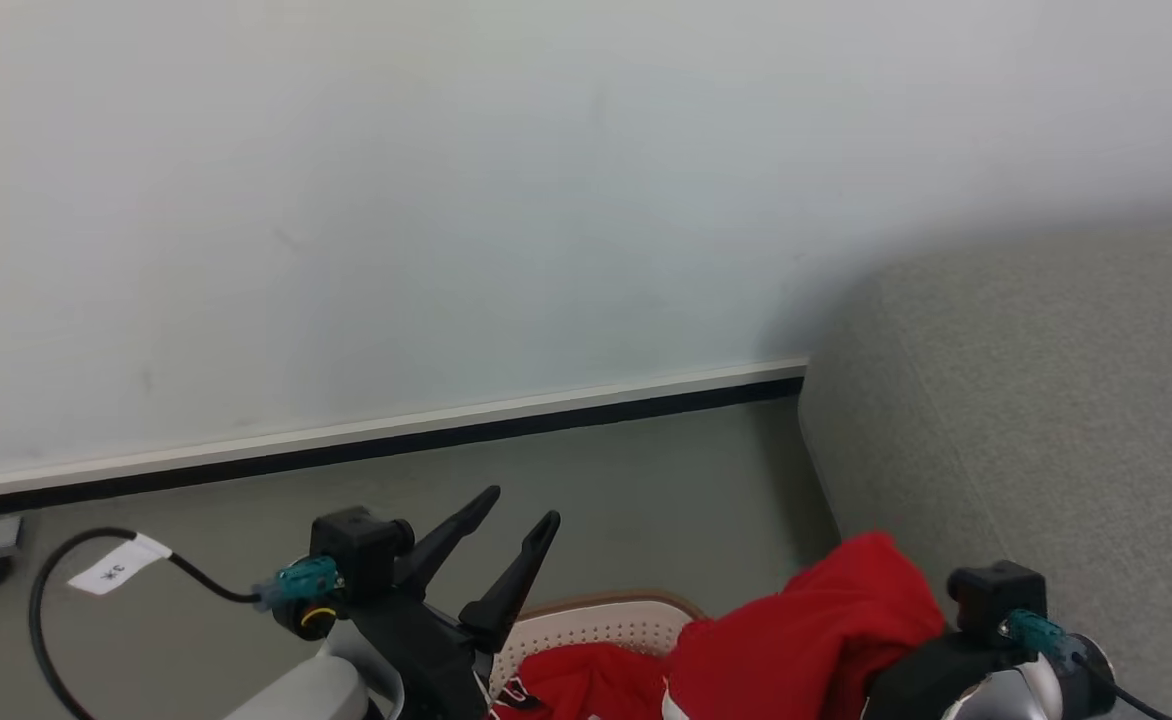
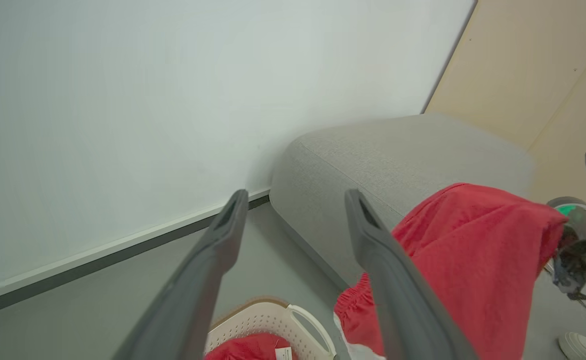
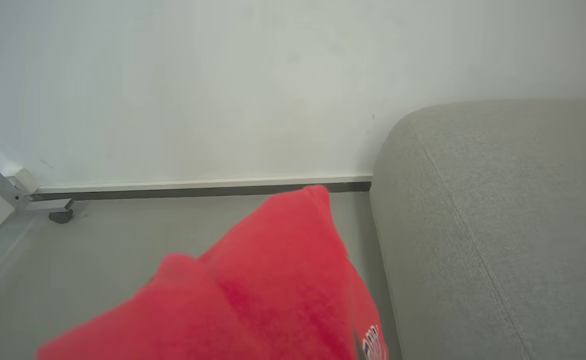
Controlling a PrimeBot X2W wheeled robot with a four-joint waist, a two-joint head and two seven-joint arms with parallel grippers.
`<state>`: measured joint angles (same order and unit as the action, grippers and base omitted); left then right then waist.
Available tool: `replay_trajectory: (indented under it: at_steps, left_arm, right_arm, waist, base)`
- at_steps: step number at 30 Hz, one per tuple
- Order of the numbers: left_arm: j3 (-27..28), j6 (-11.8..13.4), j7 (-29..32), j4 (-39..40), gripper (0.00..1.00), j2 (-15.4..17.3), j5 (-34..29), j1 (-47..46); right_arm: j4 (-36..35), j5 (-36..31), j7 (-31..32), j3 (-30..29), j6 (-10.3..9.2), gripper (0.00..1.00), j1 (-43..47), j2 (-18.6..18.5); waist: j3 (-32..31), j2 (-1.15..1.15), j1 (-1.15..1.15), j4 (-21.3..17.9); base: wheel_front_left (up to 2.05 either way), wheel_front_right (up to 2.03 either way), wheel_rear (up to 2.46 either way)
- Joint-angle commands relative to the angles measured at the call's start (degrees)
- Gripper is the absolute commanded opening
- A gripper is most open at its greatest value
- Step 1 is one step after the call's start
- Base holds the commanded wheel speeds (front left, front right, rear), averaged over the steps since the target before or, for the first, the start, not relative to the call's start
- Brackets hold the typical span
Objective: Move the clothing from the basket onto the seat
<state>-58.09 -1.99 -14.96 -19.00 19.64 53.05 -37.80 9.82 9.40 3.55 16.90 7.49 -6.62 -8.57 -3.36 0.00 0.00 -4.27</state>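
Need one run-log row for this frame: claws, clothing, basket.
left claw: open, empty | right claw: shut on red garment | garment: raised by basket, next to sofa | basket: holds more red clothing

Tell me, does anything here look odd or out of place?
One red garment hangs bunched in mid-air over the right gripper, beside the sofa, not laid on it. More red cloth lies in the basket. The left gripper stands open and empty.

The red garment (image 3: 273,280), blurred up close, hid the fingers of the right gripper (image 1: 991,592); the bottom edge cut off the basket (image 1: 596,625) and the clothing (image 1: 586,688) inside it.
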Motion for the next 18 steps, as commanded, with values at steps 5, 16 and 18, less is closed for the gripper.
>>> replay_trajectory:
  at_steps: [5, 16, 18]
  left_arm:
    - [3.3, -0.7, -0.3, 1.3, 1.00, -1.5, -4.2, 4.7]
    - [5.5, -2.2, -0.3, 1.8, 1.00, -2.2, -8.6, 7.3]
    - [5.6, -2.3, -0.3, 1.7, 1.00, -2.0, -8.8, 7.4]
  right_arm:
    - [-4.9, -2.0, 1.2, -4.1, 0.00, 0.00, 3.6, 1.0]
    - [-8.5, -2.4, 1.9, -5.0, 0.00, 0.00, 4.2, 2.6]
    - [-8.5, -2.3, 1.7, -4.9, 0.00, 0.00, 4.1, 3.0]
  waist:
    - [3.0, 0.00, 0.00, -8.8]
    - [6.2, 0.00, 0.00, -21.9]
    - [6.8, 0.00, 0.00, -23.9]
  base:
    - [0.00, 0.00, 0.00]
    - [0.00, 0.00, 0.00]
    - [0.00, 0.00, 0.00]
